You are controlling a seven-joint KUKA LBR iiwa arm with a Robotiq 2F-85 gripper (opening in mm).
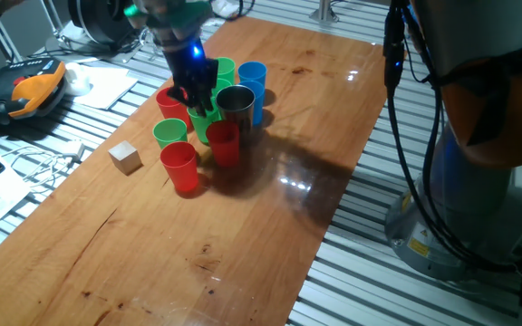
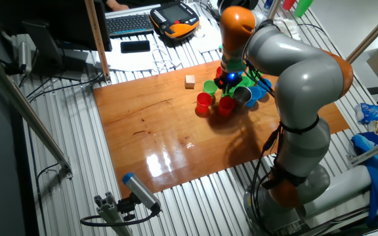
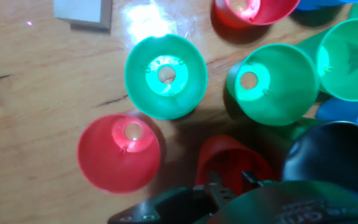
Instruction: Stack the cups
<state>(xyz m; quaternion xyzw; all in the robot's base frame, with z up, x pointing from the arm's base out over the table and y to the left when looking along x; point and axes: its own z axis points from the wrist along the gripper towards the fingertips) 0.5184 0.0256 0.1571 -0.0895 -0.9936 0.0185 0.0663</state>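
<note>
A wooden table (image 1: 270, 181) holds the cups (image 1: 208, 122) bunched toward its far end. The gripper (image 1: 198, 95) hangs above them, its spread unclear; descending could topple the crowded neighbours.

- You have the cups (image 1: 208, 118) packed tight in the upper middle of one fixed view; rims touch or nearly touch, so no finger passes between most of them.
- The gripper (image 1: 196, 89) sits above the inner red cup, near a green cup (image 1: 208, 128) and the steel cup (image 1: 235, 102).
- The front red cup (image 1: 180, 167) stands a little apart from its neighbours, with bare wood on its lower-left side.
- The wooden cube (image 1: 125, 157) sits left of the cluster, with a narrow lane between it and the nearest green cup (image 1: 169, 134).
- The table (image 1: 243, 244) is open across the lower half and the right side of the frame.
- In the hand view, wood shows mostly on the left side.
</note>
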